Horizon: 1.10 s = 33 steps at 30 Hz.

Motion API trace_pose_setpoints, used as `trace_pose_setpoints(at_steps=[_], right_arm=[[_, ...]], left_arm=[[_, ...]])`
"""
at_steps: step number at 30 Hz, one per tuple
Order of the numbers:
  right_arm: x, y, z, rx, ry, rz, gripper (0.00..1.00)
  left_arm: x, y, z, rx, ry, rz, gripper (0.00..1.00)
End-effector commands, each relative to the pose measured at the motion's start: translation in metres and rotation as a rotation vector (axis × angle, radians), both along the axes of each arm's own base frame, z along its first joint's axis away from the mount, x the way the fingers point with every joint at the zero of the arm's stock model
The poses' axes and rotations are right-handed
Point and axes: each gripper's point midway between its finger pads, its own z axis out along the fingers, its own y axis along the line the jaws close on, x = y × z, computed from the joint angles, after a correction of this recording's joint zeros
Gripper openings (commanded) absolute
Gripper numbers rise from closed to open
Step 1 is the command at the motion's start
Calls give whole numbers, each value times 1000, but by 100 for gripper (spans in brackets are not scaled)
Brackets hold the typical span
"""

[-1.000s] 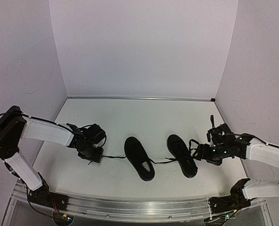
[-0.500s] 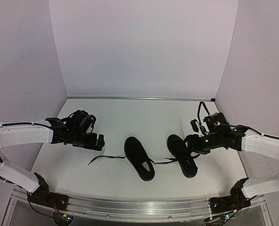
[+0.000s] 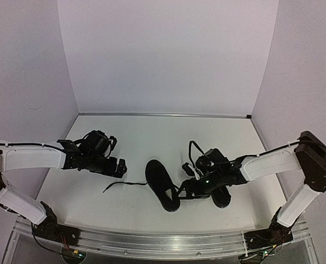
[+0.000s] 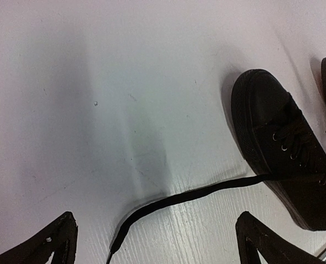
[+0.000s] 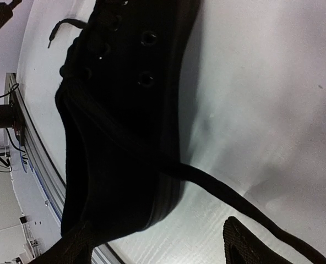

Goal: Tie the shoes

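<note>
From above, the shoe on the left [image 3: 162, 184] and the shoe on the right [image 3: 222, 197] both lie on the worktop [image 3: 152, 137] in front of the arms. No knot or bow shows on either, so I judge the tying barely begun, with both left to do. A loose lace [image 3: 124, 183] trails from the first toward the left hand [image 3: 120, 166], which hangs just beside it. The right hand [image 3: 186, 188] reaches in low between the pair, and its arm hides most of the shoe on the right. That cover, and thin black laces lying flat, look like the main hindrances; pale walls [image 3: 168, 60] close in three sides. At the left wrist, the left hand [image 4: 155, 236] is spread wide and empty over the lace [image 4: 185, 197]. At the right wrist, the right hand [image 5: 157, 231] is likewise spread, pinching nothing. It faces the side of the shoe on the left [image 5: 119, 137], where a second lace [image 5: 229, 192] runs off outside the fingers; whose lace it is I cannot tell.
</note>
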Motion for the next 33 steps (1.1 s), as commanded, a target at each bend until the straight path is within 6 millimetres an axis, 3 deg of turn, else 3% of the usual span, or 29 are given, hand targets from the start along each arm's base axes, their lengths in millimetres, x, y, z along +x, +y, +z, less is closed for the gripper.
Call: trace_pose_setpoints(at_steps=[1,4,7,14,19,23,28,33], right_arm=[[4,40,18,115,-34,49,77],[-4,53,15,145,-7,70,77],[-8,62,16,163,-1,81,77],[-11,60,36,199,-28,77,77],[-13,57,54,230,-51,73,76],[-9,40,76,206,-126,36,77],[2,8,85,144,-177,-46,77],[9,-24,77,98,-146,-132,77]], left_arm=[[13,10,30,-38,-139,68,100],[12,10,38,-19,-196,8,100],[2,-2,42,-42,-194,-112,100],[-21,-35,17,-20,-163,-432,99],[-25,-68,2,77,-195,-630,83],[-30,-86,-13,120,-197,-789,66],[-27,-101,-24,136,-239,-894,49],[-28,-118,-27,120,-269,-987,39]])
